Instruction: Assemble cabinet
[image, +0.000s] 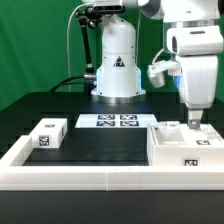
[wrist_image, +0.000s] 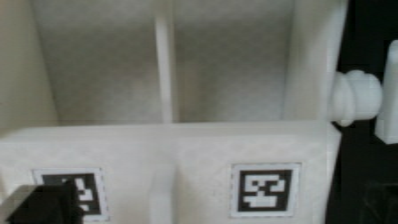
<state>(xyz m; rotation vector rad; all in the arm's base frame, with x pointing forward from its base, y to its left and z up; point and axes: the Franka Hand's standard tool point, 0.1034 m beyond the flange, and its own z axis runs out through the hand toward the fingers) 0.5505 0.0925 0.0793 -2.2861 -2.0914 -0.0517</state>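
- The exterior view sits off my arm, a little above the worktop (image: 100, 138), facing my base (image: 117, 72) from well back.
- My wrist view looks steeply down, very near the cabinet body (wrist_image: 107, 70).
- Both share that body (image: 172, 146), at the exterior view's right.

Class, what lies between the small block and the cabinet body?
Only bare table separates block and body, exterior view; marker board sits farther back.
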